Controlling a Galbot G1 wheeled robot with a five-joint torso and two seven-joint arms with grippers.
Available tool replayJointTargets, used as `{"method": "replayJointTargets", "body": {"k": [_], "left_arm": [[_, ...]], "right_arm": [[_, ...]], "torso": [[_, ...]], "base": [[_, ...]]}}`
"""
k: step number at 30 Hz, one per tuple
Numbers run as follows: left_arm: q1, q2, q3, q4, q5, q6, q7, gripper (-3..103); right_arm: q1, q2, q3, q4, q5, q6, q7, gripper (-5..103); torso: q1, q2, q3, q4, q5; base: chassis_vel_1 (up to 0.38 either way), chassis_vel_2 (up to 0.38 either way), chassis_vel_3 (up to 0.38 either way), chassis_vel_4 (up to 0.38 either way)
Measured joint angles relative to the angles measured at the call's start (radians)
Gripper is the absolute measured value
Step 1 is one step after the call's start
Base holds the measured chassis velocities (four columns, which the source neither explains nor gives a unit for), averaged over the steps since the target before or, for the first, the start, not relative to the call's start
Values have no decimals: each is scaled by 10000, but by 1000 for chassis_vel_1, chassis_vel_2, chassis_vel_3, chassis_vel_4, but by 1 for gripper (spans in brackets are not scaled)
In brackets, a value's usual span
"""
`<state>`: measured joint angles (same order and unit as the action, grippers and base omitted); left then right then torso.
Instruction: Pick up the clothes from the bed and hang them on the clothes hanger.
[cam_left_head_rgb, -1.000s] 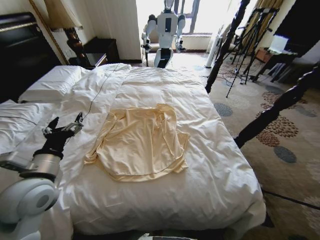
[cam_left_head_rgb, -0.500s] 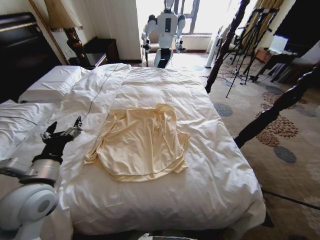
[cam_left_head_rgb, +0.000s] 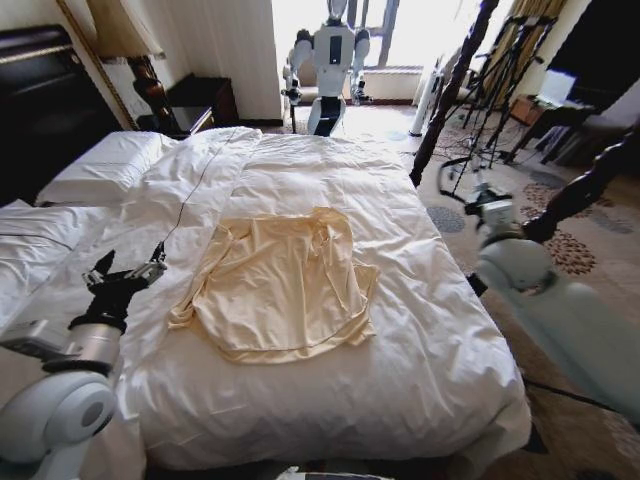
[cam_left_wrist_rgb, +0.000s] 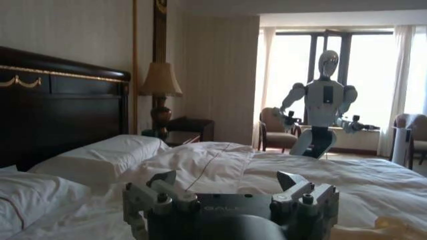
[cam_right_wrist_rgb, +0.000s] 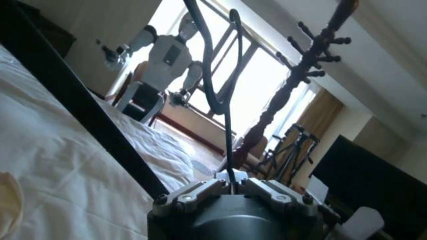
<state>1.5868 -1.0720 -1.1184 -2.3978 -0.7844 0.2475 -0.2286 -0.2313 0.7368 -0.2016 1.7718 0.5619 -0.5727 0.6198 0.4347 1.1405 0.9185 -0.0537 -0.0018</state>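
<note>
Pale yellow and thin, the clothes lie spread flat in the middle of the bed, on top of the white duvet, with nothing gripping them, so from where I sit the pickup has not begun. Just to the garment's left, my left pincer hangs low over the duvet with its fingers spread apart and nothing between them; the left wrist view shows the same, the two finger blocks standing apart with bare bedding beyond. It is near the shirt's sleeve edge but not touching it. On the other side, my right arm comes in over the carpet beside the bed's dark corner post, and my right pincer is clenched on the thin black stem of the clothes hanger, whose wire loop rises in front of the bright window. In the head view that hanger shows as a thin dark loop above the wrist. I judge that one part is settled, the hanger is in hand. What remains is nearly everything else: gripping the shirt, lifting it off the duvet, and getting it onto the hanger.
</note>
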Motion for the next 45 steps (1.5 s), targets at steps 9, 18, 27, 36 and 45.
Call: {"method": "replayJointTargets", "body": {"k": [9, 18, 27, 36, 45], "left_arm": [[-93, 273, 6, 626, 357, -133, 160, 100], [-172, 90, -119, 1028, 425, -274, 373, 100], [-826, 15, 443, 1598, 477, -460, 537, 100], [-1256, 66, 726, 1877, 444, -423, 663, 100], [-1137, -184, 734, 1706, 509, -431, 703, 100]], "right_arm": [[2632, 4363, -2887, -3964, -68, -494, 284, 0], [3000, 7588, -3684, -6875, -694, -940, -314, 0], [2709, 8694, -4121, -8571, -1235, -1480, -969, 0], [2365, 8502, -4543, -8788, -1147, -1604, -875, 0], [2277, 8423, -4410, -8778, -1102, -1377, -735, 22]], "torso": [[3, -2, 2, -2, 0], [1, -2, 2, -4, 5], [0, -1, -1, -3, 10], [1, -1, 0, -6, 15], [1, 0, 0, -8, 14]], "base": [[0, 0, 0, 0], [0, 0, 0, 0], [0, 0, 0, 0], [0, 0, 0, 0], [0, 0, 0, 0]]}}
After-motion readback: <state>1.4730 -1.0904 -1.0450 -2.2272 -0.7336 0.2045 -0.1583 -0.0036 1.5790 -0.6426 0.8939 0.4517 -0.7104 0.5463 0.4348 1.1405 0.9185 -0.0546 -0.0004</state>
